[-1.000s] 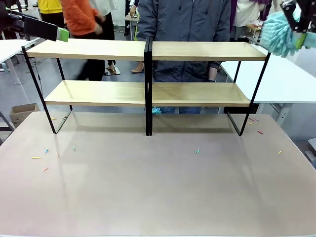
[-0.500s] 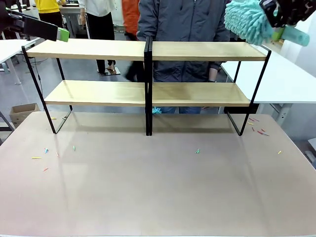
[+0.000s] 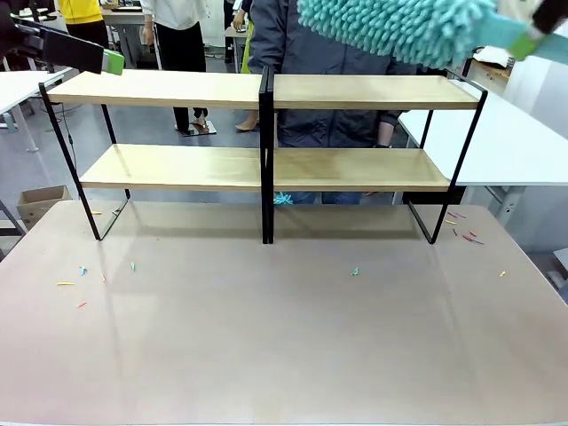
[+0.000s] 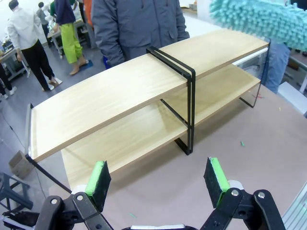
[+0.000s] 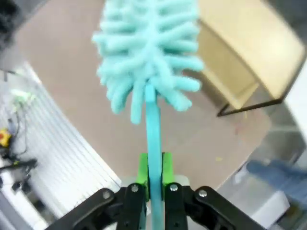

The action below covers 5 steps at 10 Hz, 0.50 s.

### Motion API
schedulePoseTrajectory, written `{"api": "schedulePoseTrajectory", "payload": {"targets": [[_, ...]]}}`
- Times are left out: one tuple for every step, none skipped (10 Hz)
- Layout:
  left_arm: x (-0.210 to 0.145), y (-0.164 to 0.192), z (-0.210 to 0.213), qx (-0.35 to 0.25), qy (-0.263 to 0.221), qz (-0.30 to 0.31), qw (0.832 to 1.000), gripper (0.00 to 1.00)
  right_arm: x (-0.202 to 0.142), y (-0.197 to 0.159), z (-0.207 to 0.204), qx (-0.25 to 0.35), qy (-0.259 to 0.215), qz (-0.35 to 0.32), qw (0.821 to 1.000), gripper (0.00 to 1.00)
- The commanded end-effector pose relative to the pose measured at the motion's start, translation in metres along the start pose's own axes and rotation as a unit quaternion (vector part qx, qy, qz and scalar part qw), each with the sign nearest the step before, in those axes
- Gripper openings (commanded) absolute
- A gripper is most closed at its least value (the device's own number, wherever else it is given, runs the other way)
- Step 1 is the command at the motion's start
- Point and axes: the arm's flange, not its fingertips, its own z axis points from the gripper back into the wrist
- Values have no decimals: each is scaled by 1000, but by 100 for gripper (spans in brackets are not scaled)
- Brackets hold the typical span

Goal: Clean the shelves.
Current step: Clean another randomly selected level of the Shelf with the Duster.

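My two claws are up. Right claw [image 5: 153,177] pinches one teal duster [image 5: 148,62] by its thin handle, fluffy head pointing away from my wrist. Left claw [image 4: 160,179] hangs open, nothing between its green pads [image 4: 217,181]. Past them, the tabletop [image 3: 284,346] carries small coloured scraps [image 3: 355,272]. At its far edge stand the shelves [image 3: 266,160], four boards on two tiers, long axis left to right. From the front, the duster runs crosswise above the right top board; behind stands a person [image 3: 337,53].

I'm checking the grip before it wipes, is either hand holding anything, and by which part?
The right hand is shut on the teal duster, gripping its thin handle just below the fluffy head. The left hand is open and holds nothing, facing the shelves.
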Motion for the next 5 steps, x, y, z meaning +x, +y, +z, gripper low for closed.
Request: {"api": "schedulePoseTrajectory", "payload": {"targets": [[-2,0,-1,-1,-1,2,1000,100,-51,-24,15,72,-110,146,981,12],[-2,0,-1,-1,-1,2,1000,100,-79,-44,24,-16,-161,97,982,12],[-2,0,-1,-1,-1,2,1000,100,-113,-65,25,-46,-230,118,965,12],[-2,0,-1,-1,-1,2,1000,100,-141,-80,16,-47,-230,119,965,12],[-2,0,-1,-1,-1,2,1000,100,-171,-91,0,-29,-200,132,970,12]]}}
